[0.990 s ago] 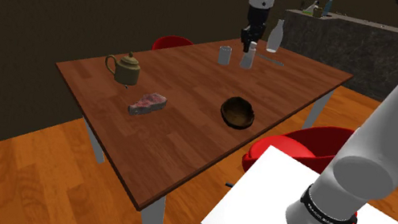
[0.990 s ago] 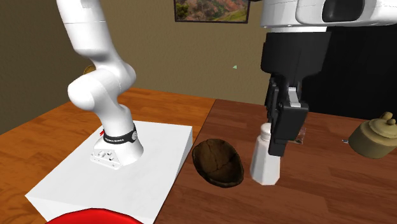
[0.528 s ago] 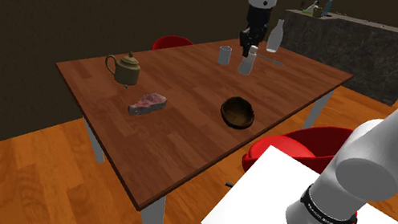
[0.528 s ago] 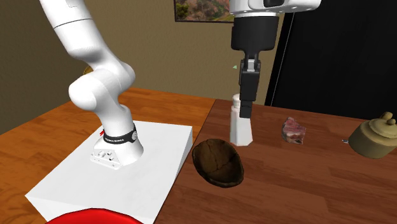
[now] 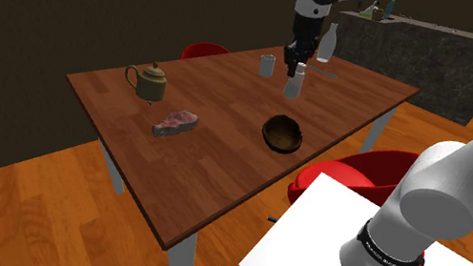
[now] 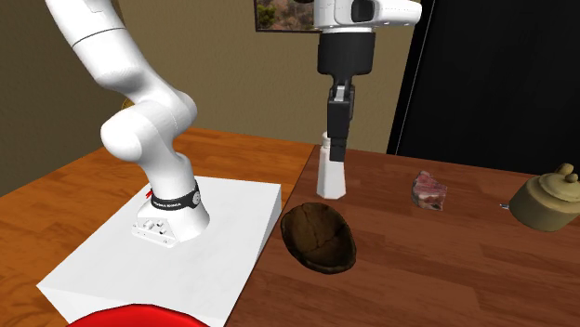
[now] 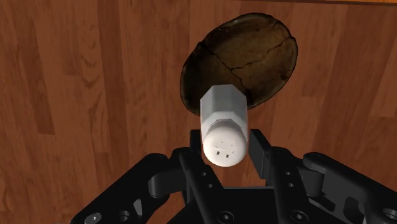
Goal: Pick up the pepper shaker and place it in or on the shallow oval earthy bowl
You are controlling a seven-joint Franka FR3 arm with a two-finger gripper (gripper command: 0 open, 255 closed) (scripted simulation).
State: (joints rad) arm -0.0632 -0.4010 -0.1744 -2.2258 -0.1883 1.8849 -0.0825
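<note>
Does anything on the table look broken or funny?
A slab of raw meat lies straight on the table, with no plate under it. The brown bowl has dark lines across it that look like cracks. The white shaker looks whole, held in the gripper.

Wooden table with bowl, teapot, meat

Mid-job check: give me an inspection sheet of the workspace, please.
Surface: wooden table, brown planks.
Job's things: white pepper shaker clasped in the gripper, not yet in the brown oval bowl, which lies empty on the table.
Clutter: brass teapot, raw steak, grey cup, white bottle.
Grippers: shut on the pepper shaker.
Cables: nothing seen.
Surroundings: red chairs, wooden floor, stone counter.
</note>
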